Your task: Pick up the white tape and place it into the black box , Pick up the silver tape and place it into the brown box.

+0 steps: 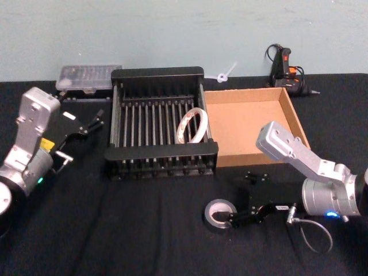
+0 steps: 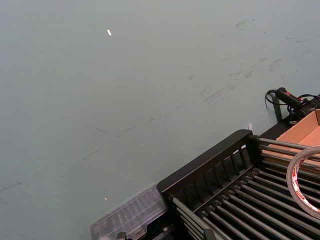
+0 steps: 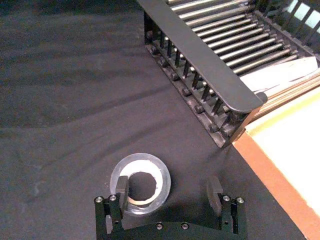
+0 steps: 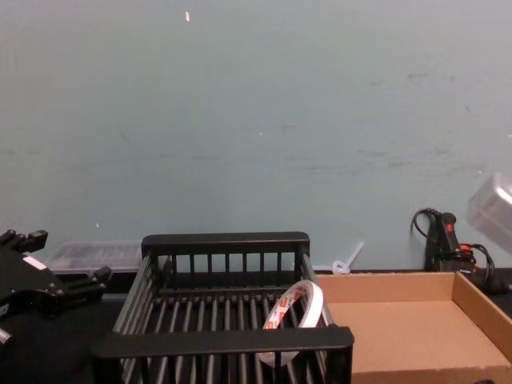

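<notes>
The white tape (image 1: 192, 126) already leans inside the black box (image 1: 161, 77), tipped up on edge against the box's wall nearest the brown box (image 1: 287, 112), so the first half of the task looks done. The step in hand is the pickup of the silver tape (image 1: 219, 214).

That roll lies flat on the bench (image 1: 138, 230), in front of the black box's near corner and well short of the brown box. Its hole faces straight up, so its axis stands vertical; being round, it has no long direction across the bench.

The right claw (image 1: 244, 218) is low at the roll with its fingers spread. In the right wrist view one finger (image 3: 122, 186) sits over the roll's hole, the other finger (image 3: 214, 190) well outside the rim, so the wall of the roll lies between them. The next move, as I judge it, is to settle lower and pinch that wall, then lift and carry over the brown box's low near wall.

The left claw (image 1: 86, 123) hangs spread and idle just beside the black box's far side from the brown box, holding nothing.
</notes>
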